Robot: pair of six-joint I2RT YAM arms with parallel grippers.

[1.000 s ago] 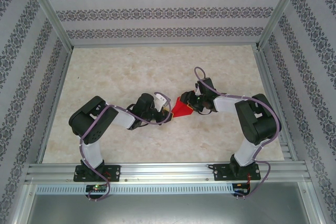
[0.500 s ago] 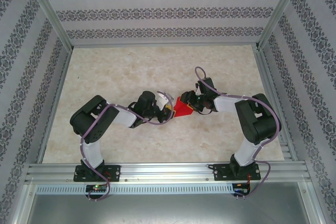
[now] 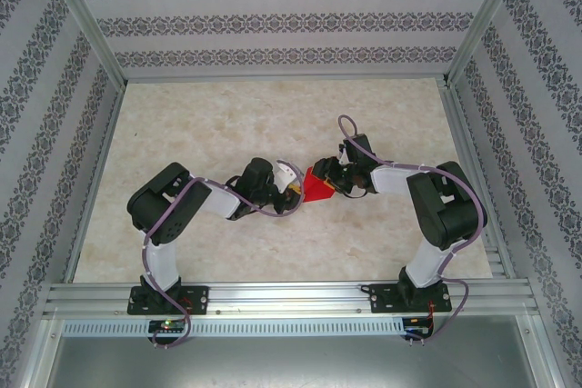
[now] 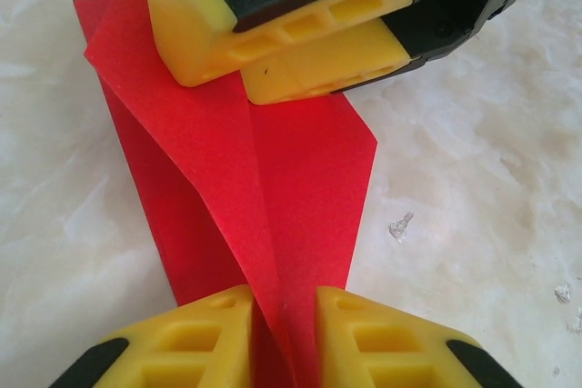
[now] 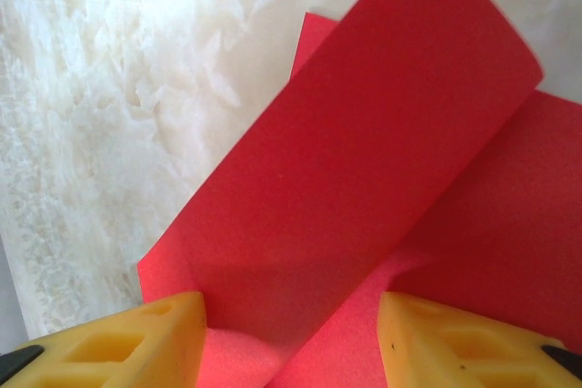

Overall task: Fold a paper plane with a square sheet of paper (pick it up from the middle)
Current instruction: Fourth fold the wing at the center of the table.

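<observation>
Partly folded red paper sheet [image 3: 317, 190] lies mid-way across the table [image 3: 227, 124], right between both arms. Left gripper [image 4: 283, 306] has its yellow fingers close on either side of a raised crease, and honestly I can't tell if it's really pinching. Right gripper [image 5: 291, 320] is spread wide, with a flap standing between its tips.

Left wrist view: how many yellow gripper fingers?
4: two on the left gripper, bottom, flanking the creased red paper sheet; two on the right gripper, top. None seem hidden.
</observation>
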